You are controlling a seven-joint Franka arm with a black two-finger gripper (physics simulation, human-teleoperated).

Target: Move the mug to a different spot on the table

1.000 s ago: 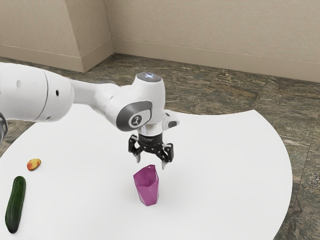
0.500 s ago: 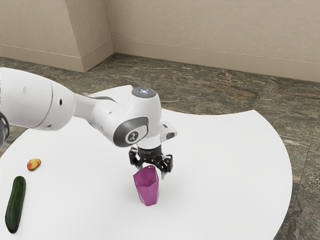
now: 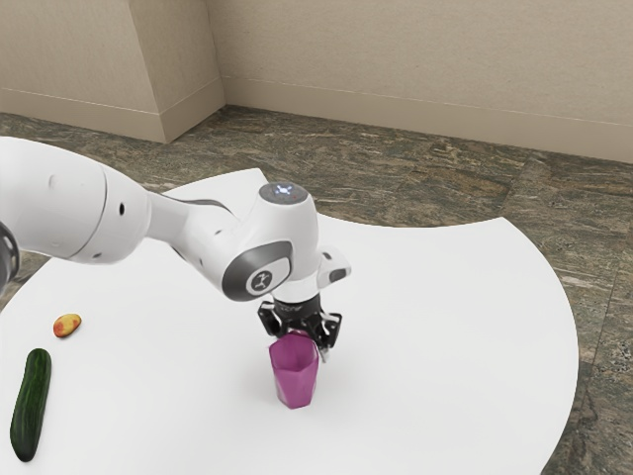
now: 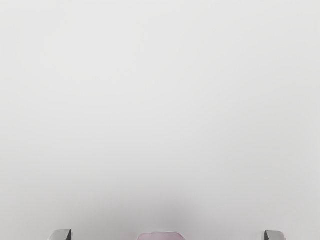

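Observation:
A purple faceted mug [image 3: 295,376] stands upright on the round white table [image 3: 445,327], near its front middle. My black gripper [image 3: 297,339] is right over the mug's rim, its fingers reaching down on either side of the top. The jaws stand wide apart and the gripper is open. In the wrist view the two grey fingertips [image 4: 61,234] sit far apart, and a sliver of the mug's rim [image 4: 160,235] shows midway between them, against bare white tabletop.
A dark green cucumber [image 3: 31,403] lies at the table's front edge at the exterior view's left. A small yellow-red fruit [image 3: 66,325] lies just behind it. The table edge curves round at the exterior view's right, with stone floor beyond.
My hand has come down from a little above the mug until its fingers straddle the rim. The mug has been nudged slightly to the right; the cucumber and the fruit have stayed where they were.

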